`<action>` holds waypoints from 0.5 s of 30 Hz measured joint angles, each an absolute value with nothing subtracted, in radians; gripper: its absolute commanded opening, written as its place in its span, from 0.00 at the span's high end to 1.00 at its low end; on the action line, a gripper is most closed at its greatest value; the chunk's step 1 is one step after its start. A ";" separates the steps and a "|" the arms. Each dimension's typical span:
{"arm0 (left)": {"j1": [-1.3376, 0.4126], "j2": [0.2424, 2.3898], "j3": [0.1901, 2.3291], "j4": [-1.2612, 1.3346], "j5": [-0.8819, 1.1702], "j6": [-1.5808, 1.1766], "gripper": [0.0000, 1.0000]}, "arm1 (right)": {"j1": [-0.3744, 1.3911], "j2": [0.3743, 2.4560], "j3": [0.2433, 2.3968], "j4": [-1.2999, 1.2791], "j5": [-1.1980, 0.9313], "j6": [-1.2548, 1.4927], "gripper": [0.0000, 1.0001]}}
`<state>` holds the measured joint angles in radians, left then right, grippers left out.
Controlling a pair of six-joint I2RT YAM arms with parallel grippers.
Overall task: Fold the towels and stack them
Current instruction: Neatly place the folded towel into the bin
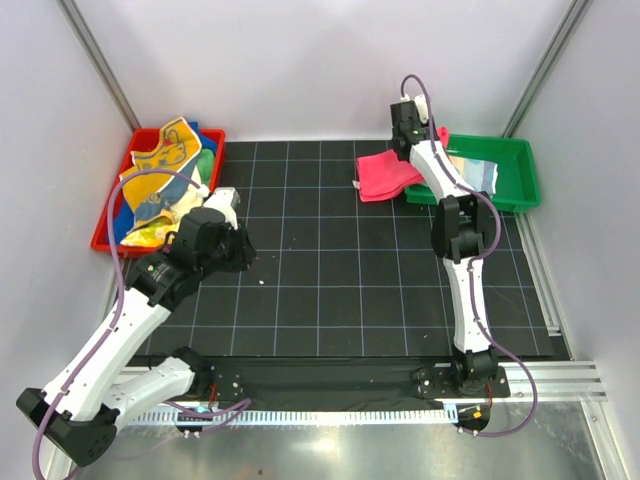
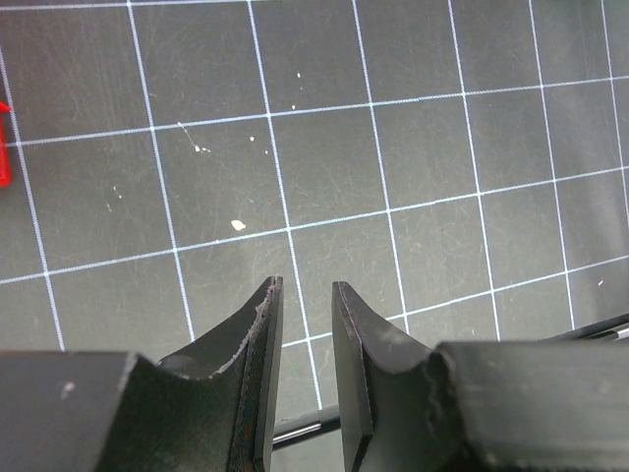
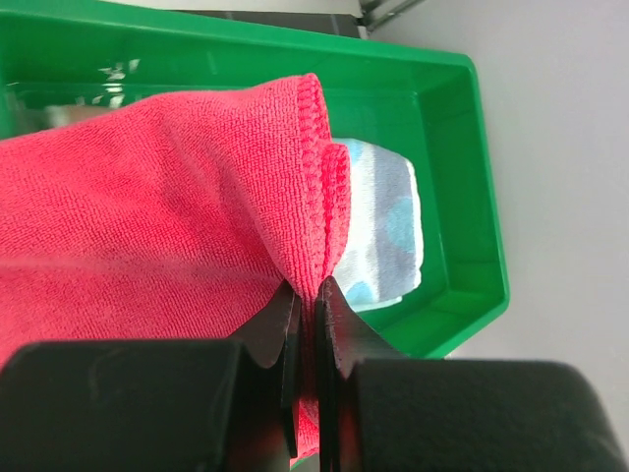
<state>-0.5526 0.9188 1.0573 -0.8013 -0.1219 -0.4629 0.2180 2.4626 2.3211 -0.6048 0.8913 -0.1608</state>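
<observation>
Starting at the left, the red tray (image 1: 214,134) has a heap of unfolded towels, with the tiger towel (image 1: 165,165) on top. Our left gripper (image 2: 307,285) hangs just beside it over the bare bench (image 1: 330,280), fingers slightly apart with nothing between them.

Further right, the pink towel (image 1: 380,172) spreads out by the green tray (image 1: 525,165). Its loose end is touching the bench. Our right gripper (image 3: 310,287) is pinching the towel's doubled edge tight, right above the tray. A folded patchwork towel (image 3: 383,226) lies inside, underneath.

Looks to us like the step is stacking pink on patchwork. To do it well, we'd hold both layers in the pinch until the fold lines up with the towel below. Then we'd lower it flat so the trailing cloth doesn't catch on the tray rim, and only then let go.
</observation>
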 measured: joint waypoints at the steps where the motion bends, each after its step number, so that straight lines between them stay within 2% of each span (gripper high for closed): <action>1: -0.552 0.919 1.057 -0.801 -0.121 -0.463 0.70 | 0.208 2.463 2.321 -0.602 0.890 -0.163 0.99; 15: -0.528 0.919 1.047 -0.796 -0.096 -0.462 0.70 | 0.111 2.462 2.265 -0.466 0.888 -0.252 0.99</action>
